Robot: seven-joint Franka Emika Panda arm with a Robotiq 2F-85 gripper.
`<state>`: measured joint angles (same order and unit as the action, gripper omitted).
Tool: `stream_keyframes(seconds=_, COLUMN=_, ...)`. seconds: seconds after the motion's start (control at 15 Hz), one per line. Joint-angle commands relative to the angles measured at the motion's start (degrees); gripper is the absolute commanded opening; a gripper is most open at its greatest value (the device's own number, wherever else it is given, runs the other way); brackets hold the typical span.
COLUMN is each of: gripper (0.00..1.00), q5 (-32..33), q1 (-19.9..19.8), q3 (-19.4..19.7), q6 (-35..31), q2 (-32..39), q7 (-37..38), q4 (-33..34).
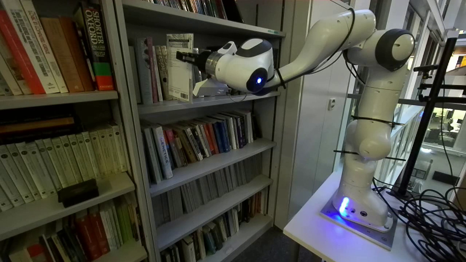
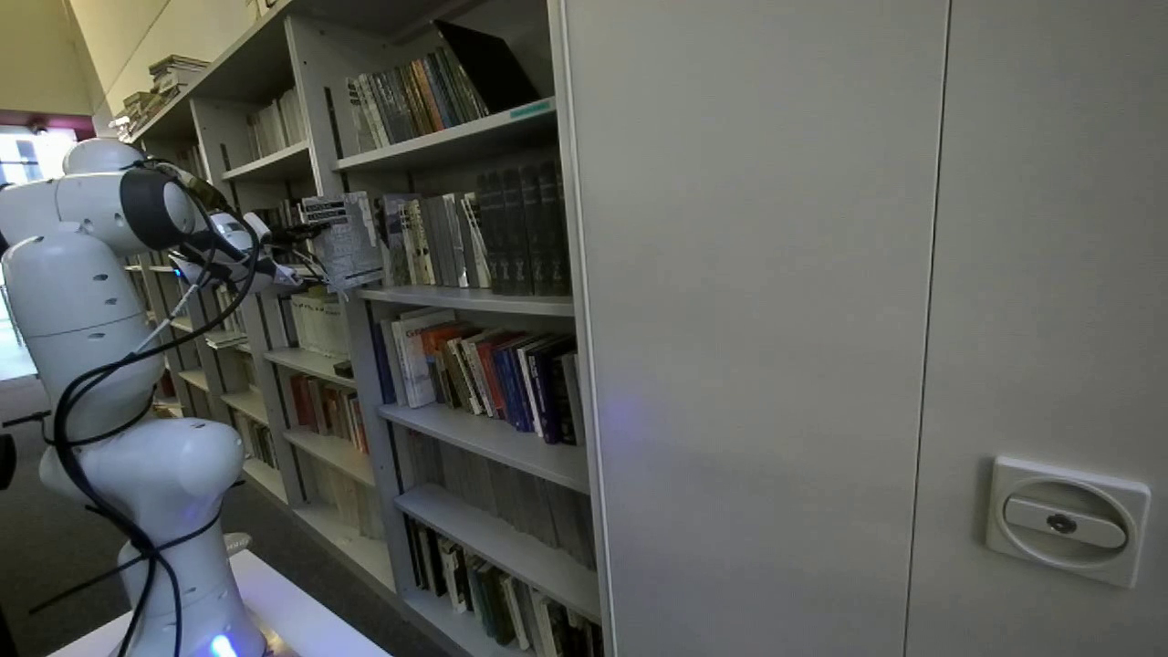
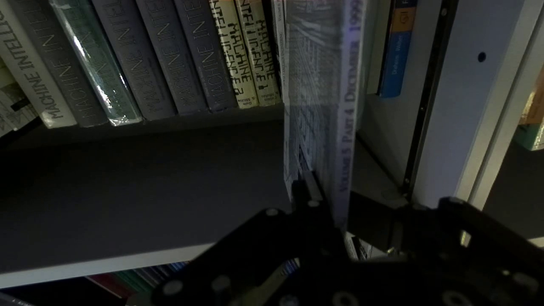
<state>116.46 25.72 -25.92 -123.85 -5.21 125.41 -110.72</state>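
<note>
A thin grey-white journal [image 3: 316,85] stands upright between the fingers of my gripper [image 3: 329,195]. Its spine faces the wrist camera and reads "Volume 5 Part 4 December 1999". One finger lies against each side; the right fingertip is partly hidden behind it. The journal shows in both exterior views [image 1: 180,76] [image 2: 351,246] at the front of a bookcase shelf, with the gripper [image 1: 181,55] at its edge. I cannot tell whether its lower edge touches the shelf. Behind it, a row of Machine Intelligence books [image 3: 157,63] stands at the back of the shelf.
A bookcase upright [image 3: 467,106] stands right of the journal, with a blue and orange book [image 3: 397,59] beside it. The shelf board [image 3: 148,178] lies below, and a lower shelf holds more books [image 1: 204,134]. A tall cupboard door [image 2: 757,274] adjoins the bookcase. The arm stands on a white table [image 1: 309,222].
</note>
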Motion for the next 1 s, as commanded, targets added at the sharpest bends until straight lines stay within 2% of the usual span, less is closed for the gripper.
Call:
stream_keyframes(seconds=0.0, gripper=0.10, q5=-0.08, q1=0.11, q3=0.08, q6=0.01, q2=0.10, q7=-0.18, q4=0.18)
stream_keyframes(seconds=0.2, gripper=0.10, q5=-0.08, q1=0.11, q3=0.08, q6=0.01, q2=0.10, q7=-0.18, q4=0.18)
stream_keyframes(seconds=0.27, gripper=0.02, q5=-0.08, q1=0.11, q3=0.08, q6=0.01, q2=0.10, q7=-0.18, q4=0.18)
stream_keyframes(seconds=0.93, gripper=0.02, q5=0.45, q1=-0.21, q3=0.40, q6=-0.50, q2=1.24, q7=0.19, q4=-0.03)
